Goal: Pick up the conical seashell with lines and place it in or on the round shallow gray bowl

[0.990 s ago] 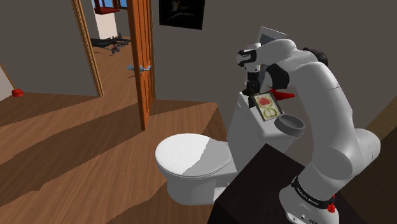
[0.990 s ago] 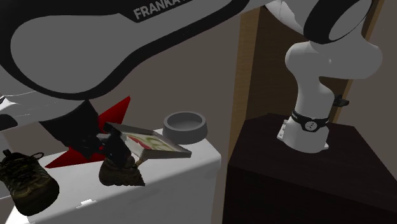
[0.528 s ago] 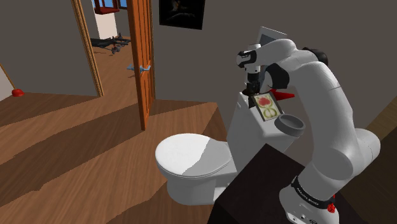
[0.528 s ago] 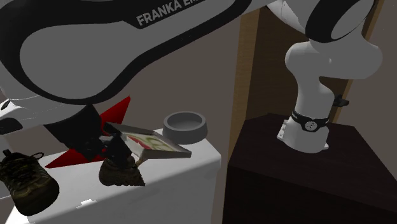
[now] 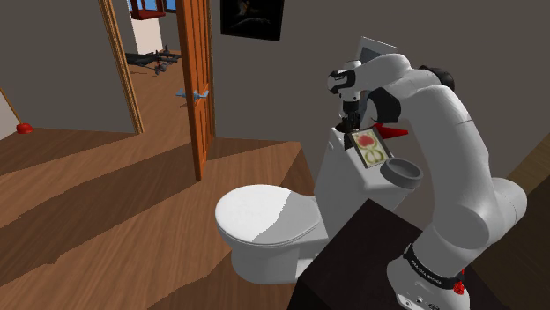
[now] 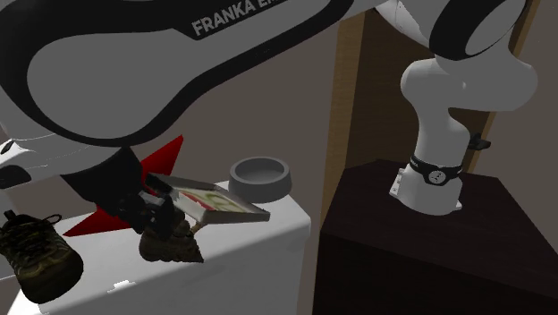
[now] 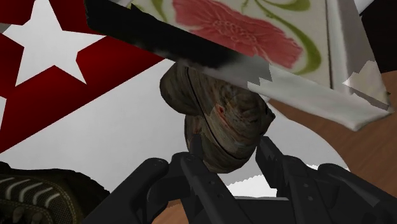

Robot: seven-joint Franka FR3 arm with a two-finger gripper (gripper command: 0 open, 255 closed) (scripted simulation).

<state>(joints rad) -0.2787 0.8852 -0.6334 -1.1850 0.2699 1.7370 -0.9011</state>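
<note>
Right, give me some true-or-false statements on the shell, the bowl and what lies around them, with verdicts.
1. The hand clasps the seashell between its fingers. True.
2. The seashell lies in the gray bowl. False: it is at the hand, beside the flowered box, apart from the bowl.
3. In the second exterior view, the flowered box lies between seashell and bowl. True.
4. The shoe stands inside the bowl. False: it lies at that view's left edge, far from the bowl.
</note>
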